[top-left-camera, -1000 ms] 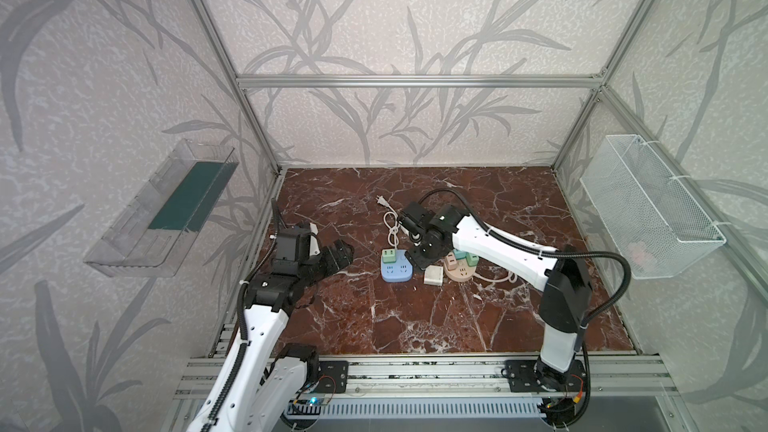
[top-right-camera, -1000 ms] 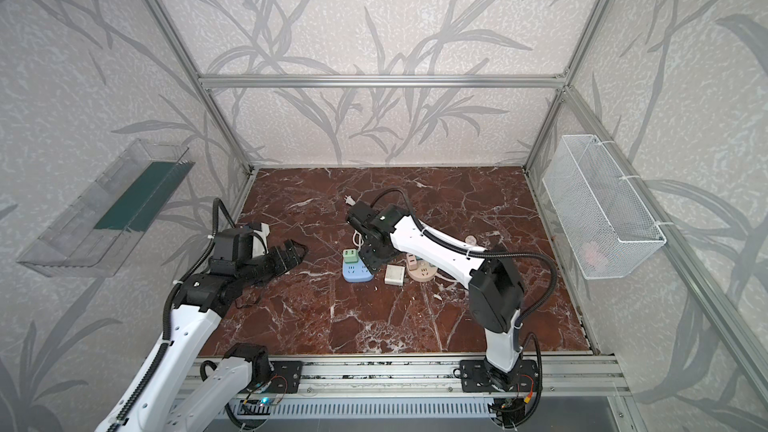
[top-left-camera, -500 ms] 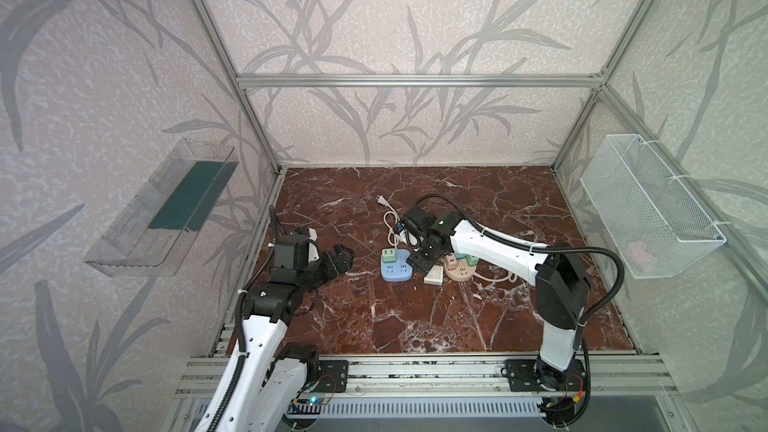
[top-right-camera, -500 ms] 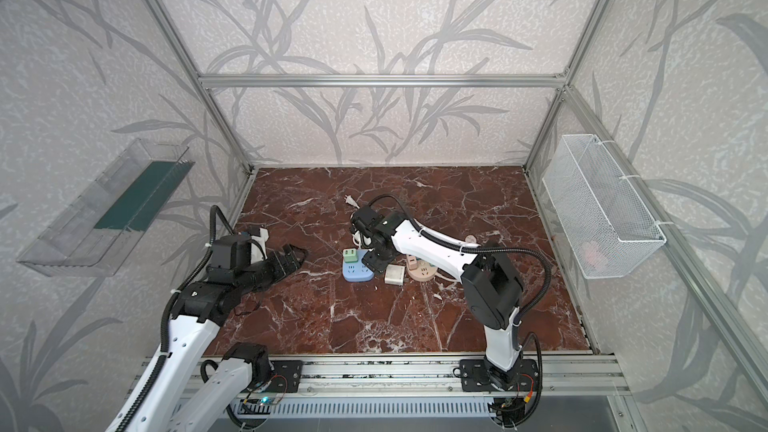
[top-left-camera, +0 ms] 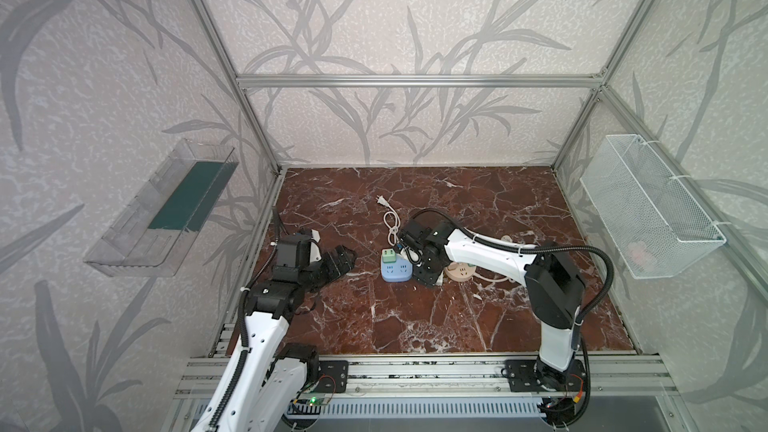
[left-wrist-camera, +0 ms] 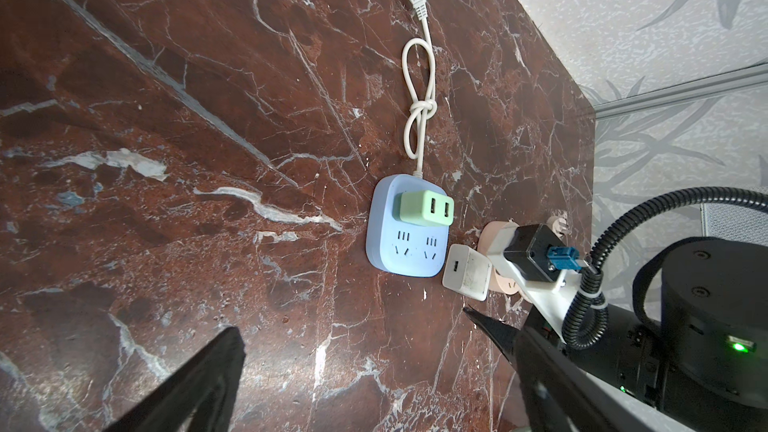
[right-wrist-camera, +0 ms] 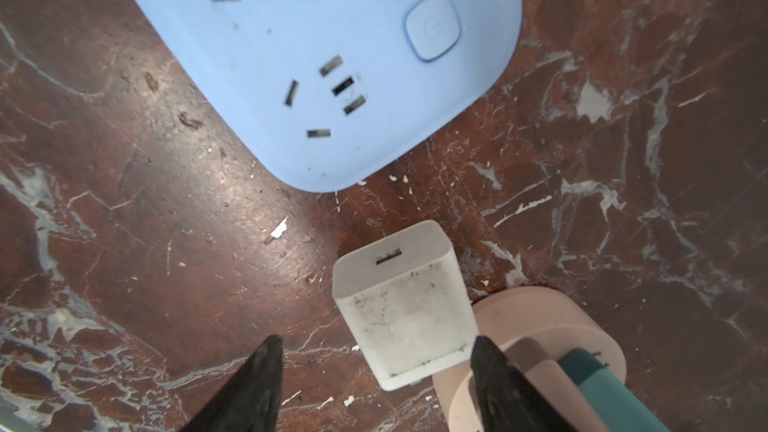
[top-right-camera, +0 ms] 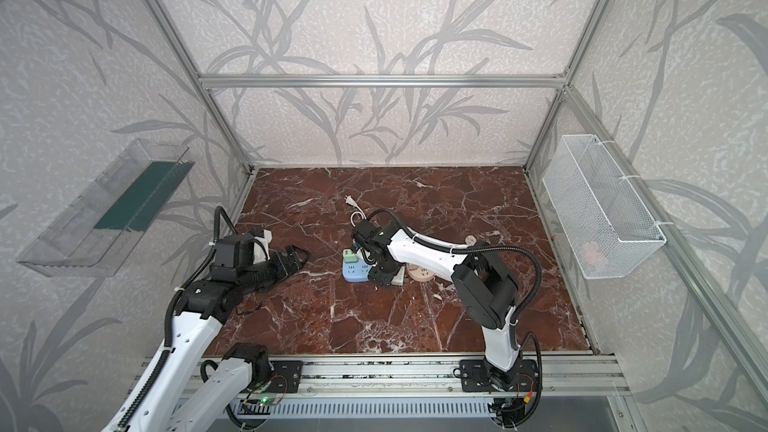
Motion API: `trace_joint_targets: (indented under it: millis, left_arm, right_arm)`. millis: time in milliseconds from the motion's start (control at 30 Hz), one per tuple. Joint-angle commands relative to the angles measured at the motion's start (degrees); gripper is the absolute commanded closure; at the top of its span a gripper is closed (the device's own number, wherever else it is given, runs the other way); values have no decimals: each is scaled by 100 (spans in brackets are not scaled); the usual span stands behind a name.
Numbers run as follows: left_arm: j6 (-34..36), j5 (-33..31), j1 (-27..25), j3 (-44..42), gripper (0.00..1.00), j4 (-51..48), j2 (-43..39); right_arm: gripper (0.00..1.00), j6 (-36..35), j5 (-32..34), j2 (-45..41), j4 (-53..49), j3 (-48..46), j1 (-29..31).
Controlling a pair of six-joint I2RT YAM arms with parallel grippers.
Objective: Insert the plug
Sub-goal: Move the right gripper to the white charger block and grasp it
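Enclosure walls: pale textured wallpaper with grey bamboo-leaf print (top-left-camera: pixel 415 35) at 12, 9 and 3 o'clock. Silver aluminium frame profiles (top-left-camera: pixel 415 81) run along the corners, with one horizontal bar across the back wall.

Floor: glossy red-brown marble slab with white veins (top-left-camera: pixel 415 317); soft glare patches show in the right wrist view.

At 9 o'clock: clear plastic wall tray with a dark green liner (top-left-camera: pixel 124 251).

At 3 o'clock: white wire-mesh wall basket (top-left-camera: pixel 648 205); contents pale pink, indistinct.

At 6 o'clock: silver slotted aluminium base rail (top-left-camera: pixel 415 371).

Light even, diffuse.
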Motion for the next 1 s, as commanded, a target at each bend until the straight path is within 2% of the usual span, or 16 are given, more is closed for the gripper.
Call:
trace_joint_targets:
  millis: [0,567,967]
  left_arm:
    - [-17,66,9,-76,1,69,33]
    - [-87,52,8,-154,2,144,71]
    - [-112,53,5,-201,2,197,81]
  right_arm:
    - [29,-110,92,112,-61,-14,-1]
    - [38,-257,141,702,-70,301,-86]
    - [39,-213,22,960,-87,345,-132]
